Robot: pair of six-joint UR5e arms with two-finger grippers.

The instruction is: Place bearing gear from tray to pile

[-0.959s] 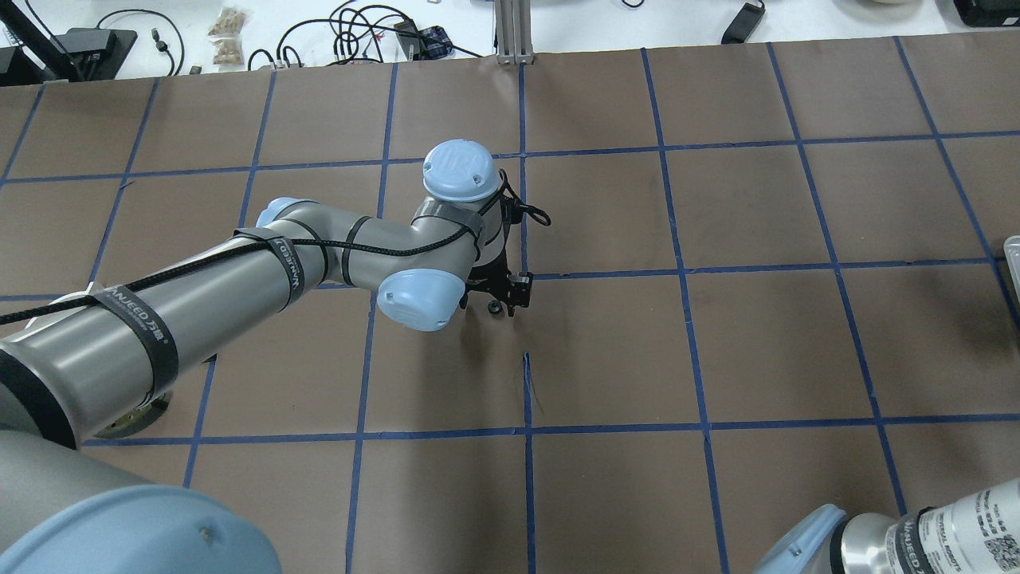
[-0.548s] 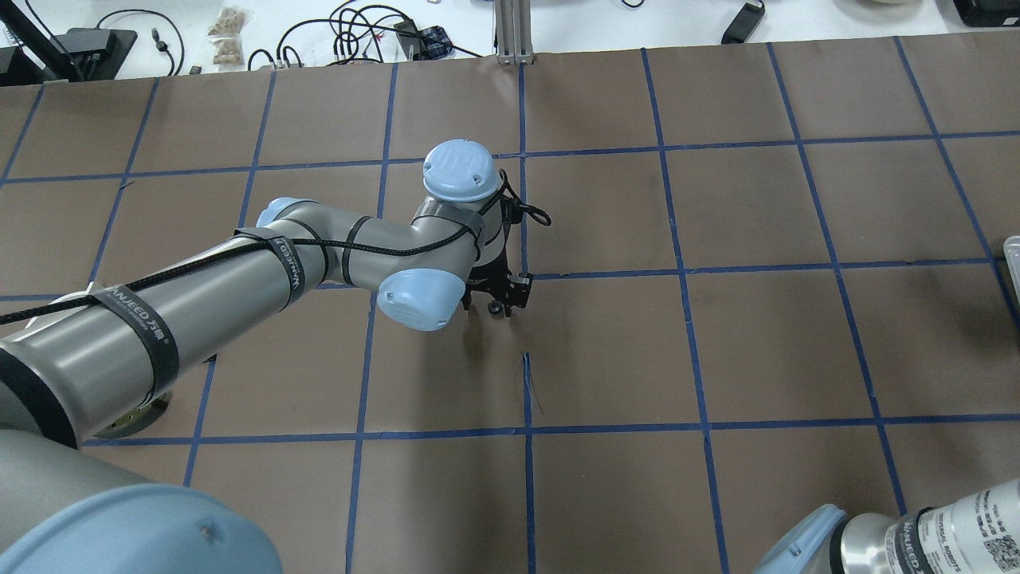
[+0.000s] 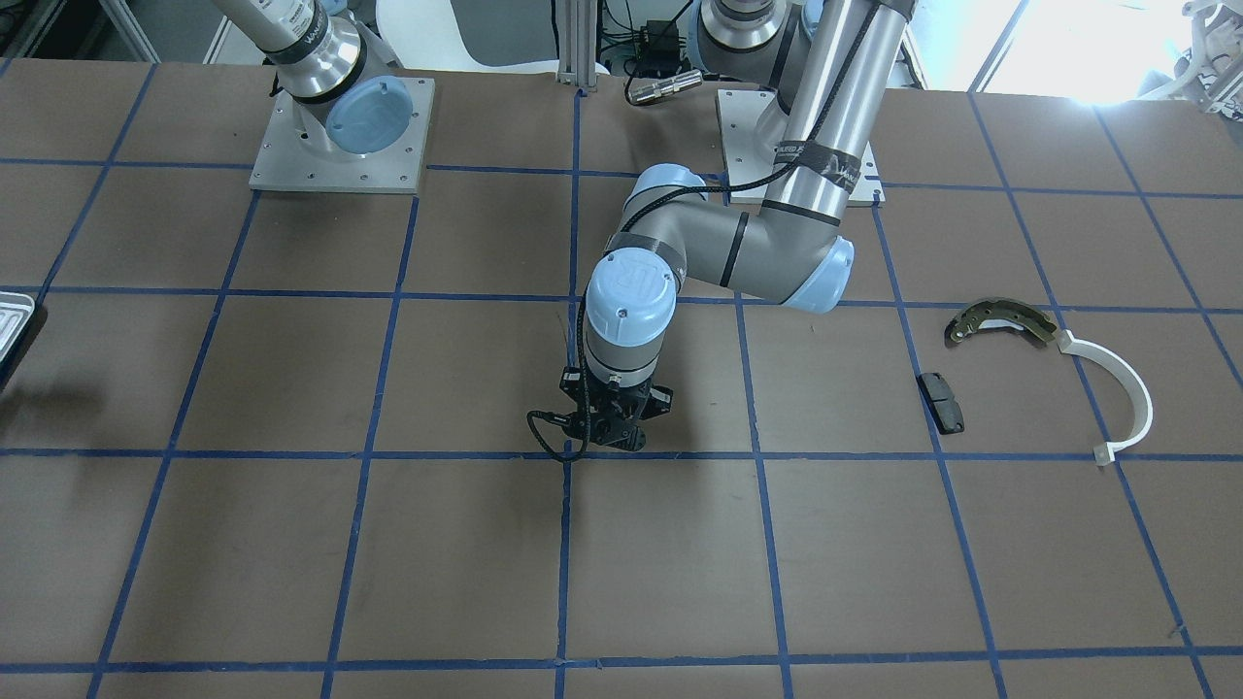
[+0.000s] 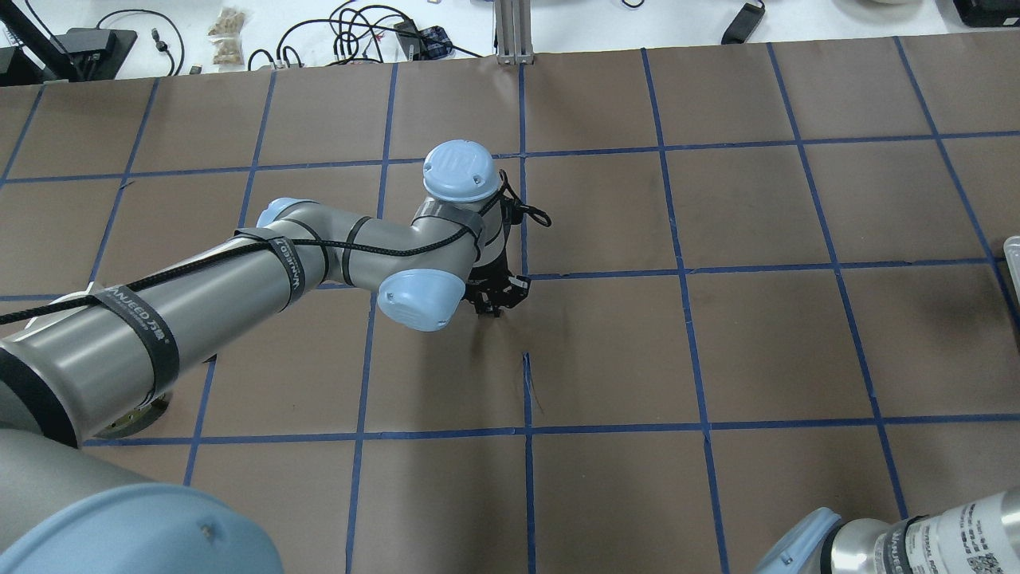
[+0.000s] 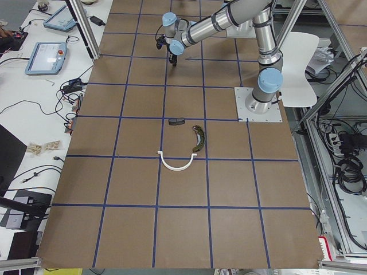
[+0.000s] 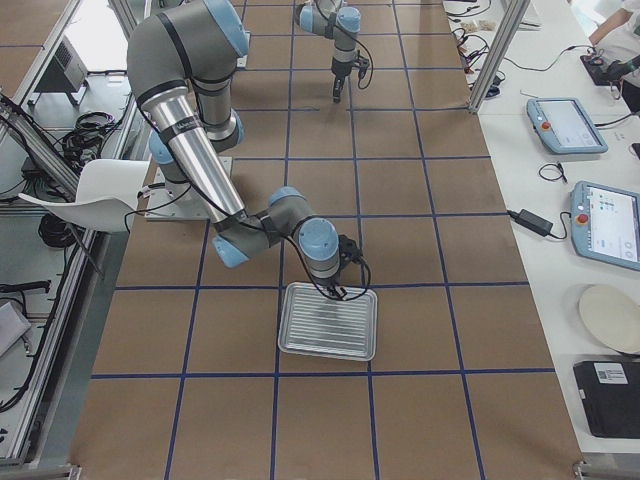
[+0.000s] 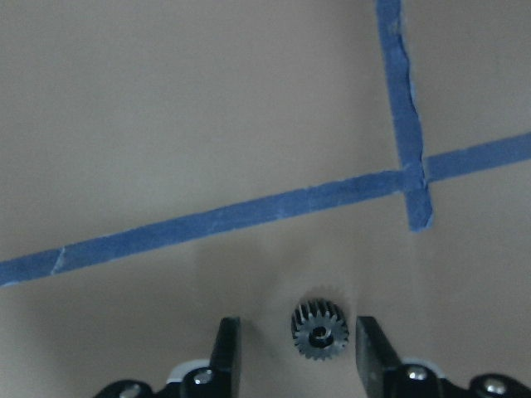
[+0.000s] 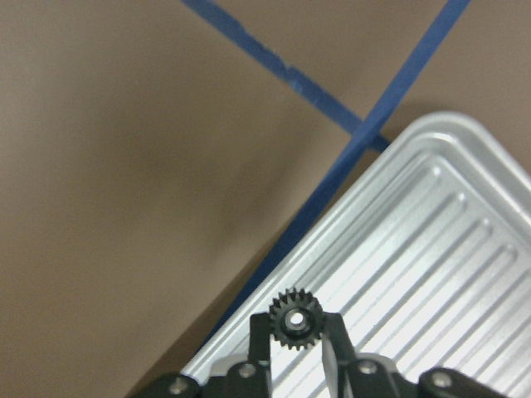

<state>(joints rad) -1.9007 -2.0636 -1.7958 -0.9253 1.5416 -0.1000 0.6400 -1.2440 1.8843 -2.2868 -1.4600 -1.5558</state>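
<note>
Legible text:
- "WANJEED", white print on black strap (image 4: 139,335) round my left forearm (image 4: 215,303).
- Same word on second strap (image 4: 292,267), nearer wrist.
- White label (image 4: 980,526) on my right arm (image 4: 857,542): QR code and fine print, too small to read.
- Front-facing view: strap print illegible.

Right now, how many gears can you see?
2. One gear lies on the table between the fingers of the open left pincer; the other gear is clamped in the right pincer over the tray's corner. More could be hidden.
</note>
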